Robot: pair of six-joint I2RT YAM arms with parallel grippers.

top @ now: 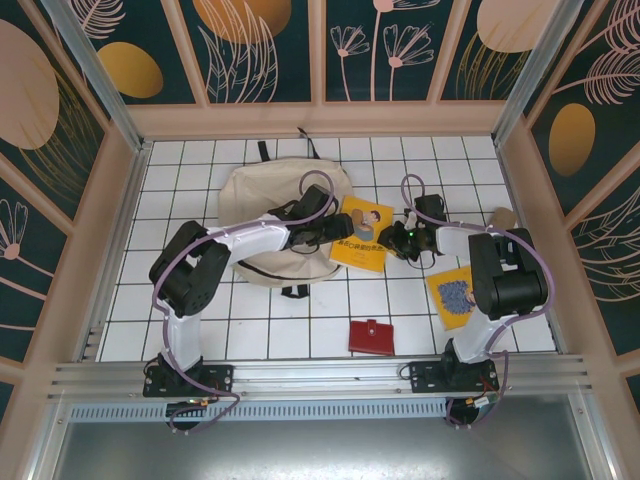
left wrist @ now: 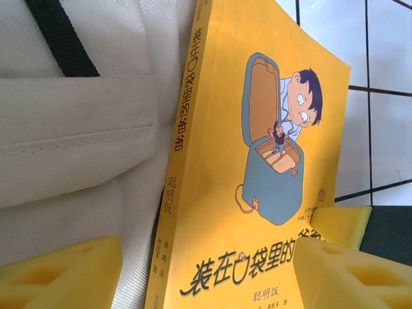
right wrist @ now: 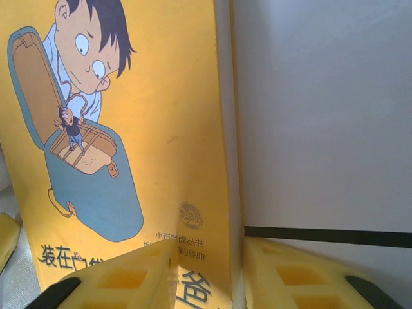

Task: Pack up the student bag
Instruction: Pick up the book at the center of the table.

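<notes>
Your right gripper (right wrist: 206,277) has its jaws closed narrowly on the right edge of the yellow book (top: 362,233). Your left gripper (left wrist: 206,270) stands with jaws wide, the book's spine between them, untouched. The student bag (top: 270,205), cream fabric with black straps, lies on the tiled surface (top: 300,320) at 9 o'clock of the book. The left arm hides its right side. At 6 o'clock lies a red wallet (top: 371,336).

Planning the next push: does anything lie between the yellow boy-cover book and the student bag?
Nothing visible does. The yellow book lies right against the student bag, its spine at the fabric edge. The bag's opening cannot be seen, so whether it is unzipped is unclear.
</notes>
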